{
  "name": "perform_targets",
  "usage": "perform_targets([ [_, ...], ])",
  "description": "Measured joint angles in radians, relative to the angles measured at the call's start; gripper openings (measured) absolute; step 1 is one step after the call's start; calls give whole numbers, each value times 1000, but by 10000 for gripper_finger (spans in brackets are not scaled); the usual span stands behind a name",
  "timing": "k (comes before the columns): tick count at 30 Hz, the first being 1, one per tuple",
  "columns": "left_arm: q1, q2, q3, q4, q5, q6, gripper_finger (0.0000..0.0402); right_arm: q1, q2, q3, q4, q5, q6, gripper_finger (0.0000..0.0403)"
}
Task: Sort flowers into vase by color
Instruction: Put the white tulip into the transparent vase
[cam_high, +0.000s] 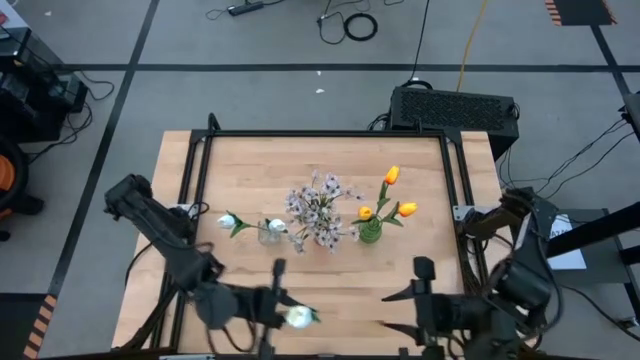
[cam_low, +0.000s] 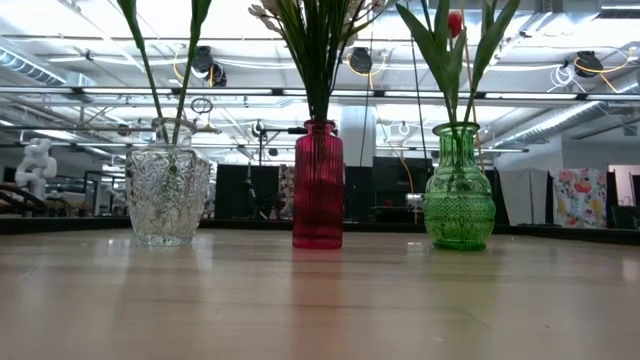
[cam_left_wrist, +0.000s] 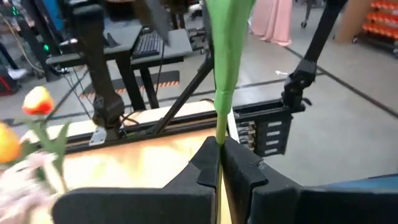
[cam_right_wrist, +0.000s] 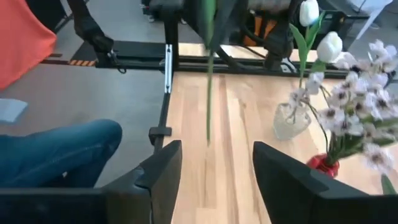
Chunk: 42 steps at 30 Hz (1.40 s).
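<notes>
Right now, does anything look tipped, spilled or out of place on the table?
Nothing stands out. The clear vase, red vase and green vase stand upright in a row. The left gripper grips a white tulip by its stem.

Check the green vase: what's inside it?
The green vase holds green stems and leaves; the high view shows orange-yellow tulips on them. Patterned glass blurs the stem ends inside, and the low view cuts off most of the blooms.

Flower heads cropped above all three vases in low view, pink-white blossoms (cam_left_wrist: 25, 171) blurred in left wrist view
</notes>
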Motion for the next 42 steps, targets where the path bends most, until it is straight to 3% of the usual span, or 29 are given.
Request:
perform_targets([
  [7, 12, -244, 0, -320, -9, -170, 12, 81, 39, 0, -47, 139, 53, 184],
  [14, 43, -450, 0, -470, -2, -199, 12, 102, 91, 0, -43, 263, 57, 175],
  [17, 73, -528, 0, -554, -66, -251, 12, 102, 107, -1, -41, 287, 57, 171],
  [29, 305, -637, -1, -756, -111, -382, 12, 99, 119, -1, -17, 343, 36, 171],
  [42, 614, -637, -165, -696, 204, -331, 12, 99, 119, -1, -18, 342, 30, 171],
])
